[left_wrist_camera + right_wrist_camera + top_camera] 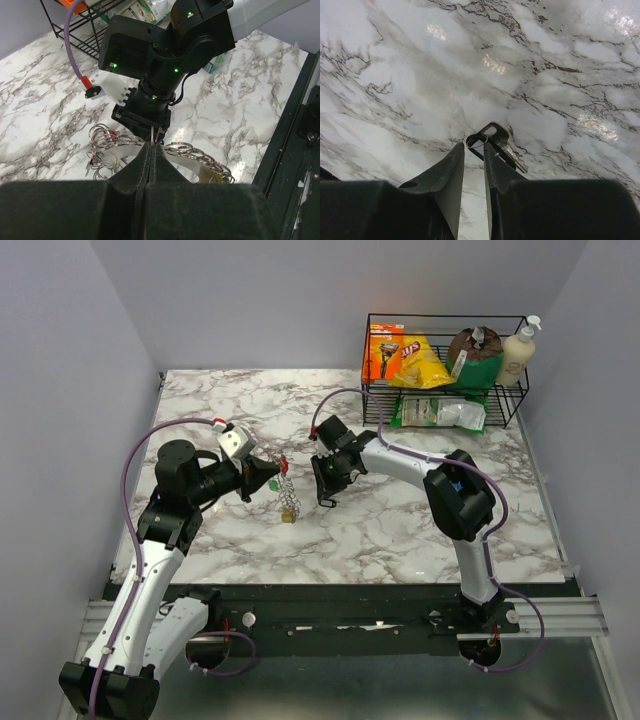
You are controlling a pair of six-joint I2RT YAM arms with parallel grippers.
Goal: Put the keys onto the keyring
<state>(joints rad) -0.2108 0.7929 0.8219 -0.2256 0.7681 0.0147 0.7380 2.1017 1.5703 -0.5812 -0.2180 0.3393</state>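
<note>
My left gripper (152, 144) is shut on the keyring (200, 154), a silvery chain of wire rings that hangs from its tips and bears a yellow-gold piece (207, 175). A red key head (113, 134) shows among the rings on the left. In the top view the keyring (287, 495) dangles just above the table from the left gripper (274, 476). My right gripper (475, 145) holds its fingers a narrow gap apart, at the small ring of a black-headed key with a silvery blade on the marble. In the top view the right gripper (325, 490) is close to the right of the keyring.
A black wire basket (445, 405) with snack bags and a lotion bottle stands at the back right of the marble table (400, 530). The right arm's wrist (165, 55) fills the space just beyond my left fingertips.
</note>
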